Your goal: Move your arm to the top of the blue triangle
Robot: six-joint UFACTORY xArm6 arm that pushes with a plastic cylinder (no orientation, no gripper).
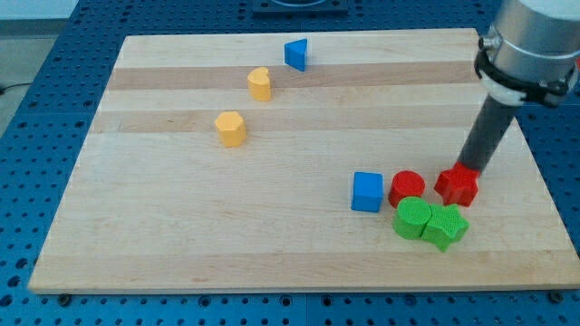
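Note:
The blue triangle (296, 54) sits near the view's top, a little left of centre, on the wooden board (163, 235). My rod comes down from the view's top right, and my tip (469, 168) rests at the far edge of a red block (456, 186) at the lower right. The tip is far to the right of and below the blue triangle.
Two yellow blocks (260, 83) (230, 128) lie below and left of the triangle. A blue cube (367, 192), a red cylinder (407, 187) and two green blocks (413, 218) (447, 225) cluster at the lower right by my tip.

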